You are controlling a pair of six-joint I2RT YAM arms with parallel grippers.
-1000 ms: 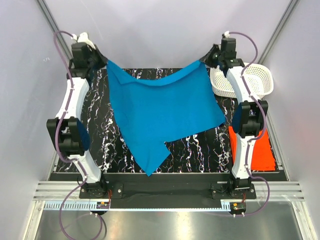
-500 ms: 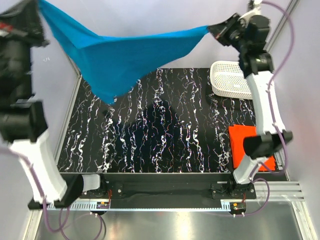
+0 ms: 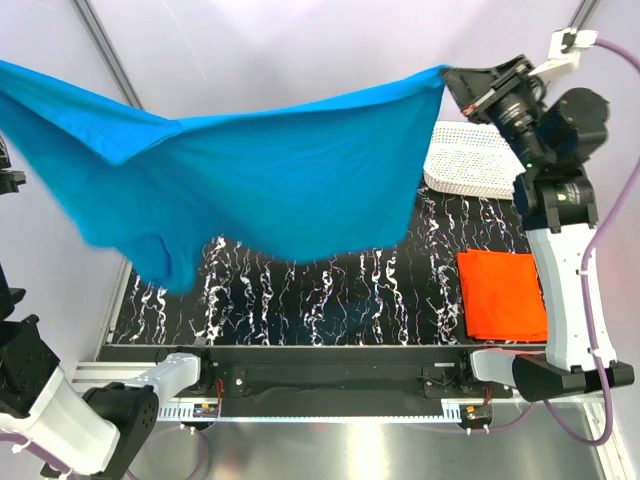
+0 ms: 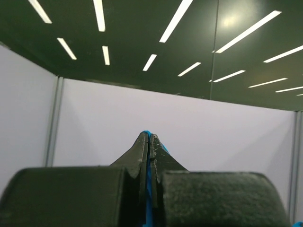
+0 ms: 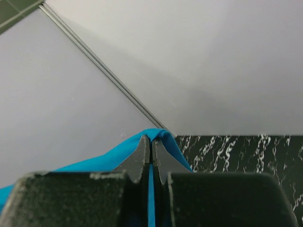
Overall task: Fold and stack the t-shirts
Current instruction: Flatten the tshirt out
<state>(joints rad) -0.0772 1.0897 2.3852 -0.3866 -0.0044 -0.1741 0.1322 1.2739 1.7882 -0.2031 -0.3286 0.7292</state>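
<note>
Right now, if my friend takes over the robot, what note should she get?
Left claw: shut on one edge of the bright blue cloth t-shirt.
Right claw: shut on its other edge. The shirt hangs spread in the air above the black marbled table.
Done: the orange-red cloth t-shirt lies folded flat at the table's right side.
Left: lay the blue one down, fold it, stack the two.
</note>
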